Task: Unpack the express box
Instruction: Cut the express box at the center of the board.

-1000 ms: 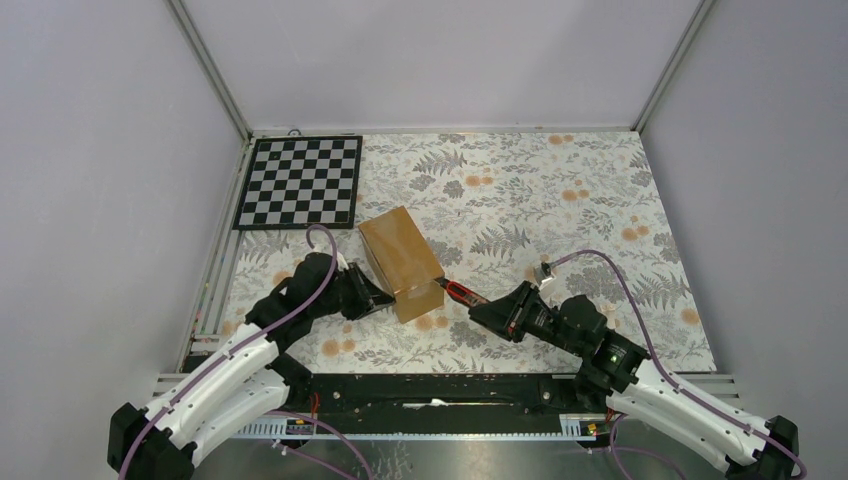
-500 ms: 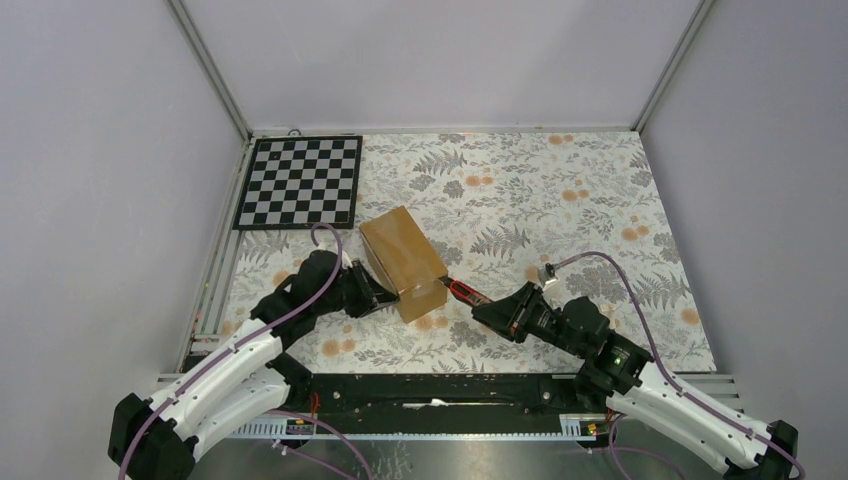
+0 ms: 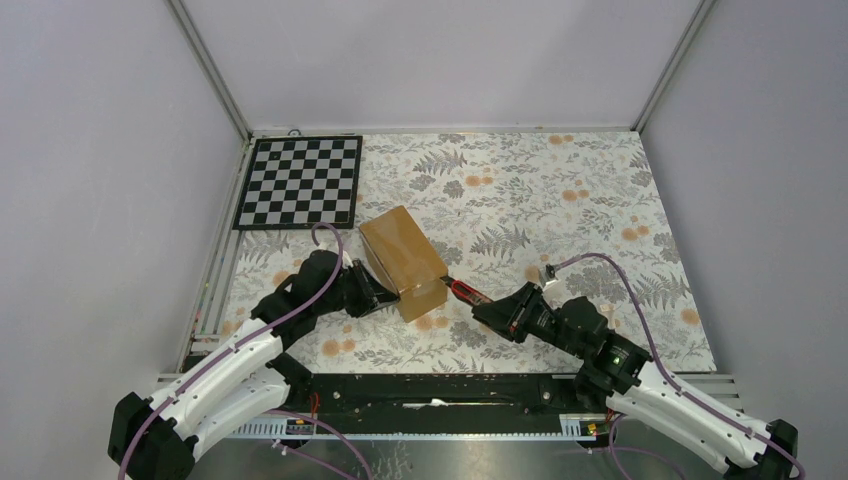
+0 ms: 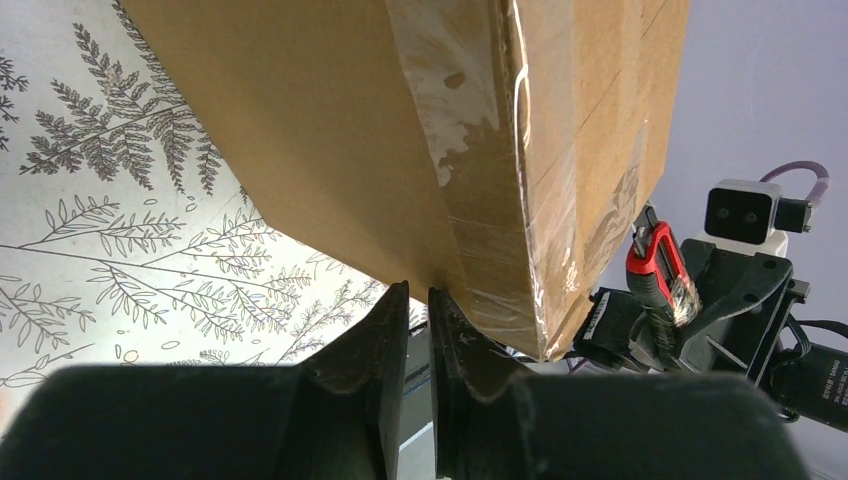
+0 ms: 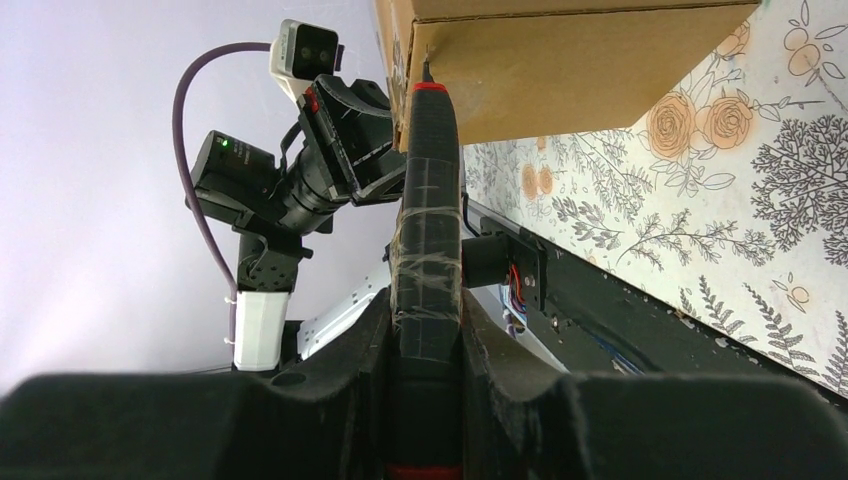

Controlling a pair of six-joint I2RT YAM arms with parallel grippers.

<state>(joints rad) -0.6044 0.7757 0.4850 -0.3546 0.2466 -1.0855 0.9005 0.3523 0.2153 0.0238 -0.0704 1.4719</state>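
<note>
Eased slightly toward 5 o'clock since a second ago: right gripper point(image 3: 487, 312) with its wrist; all else much as before. Express box point(image 3: 402, 262): brown taped carton, closed, lying on floral tablecloth point(image 3: 560, 190) near centre, long axis running 11 to 5 o'clock. Left gripper point(image 4: 417, 297): fingers almost together, holding nothing, tips at box's lower edge, 8 o'clock side. Right gripper: clamped on red-and-black box cutter point(image 5: 425, 230), blade tip at box's near corner seam, 4 o'clock side. Chessboard point(image 3: 300, 182): flat at 10 o'clock corner, apart from box.
</note>
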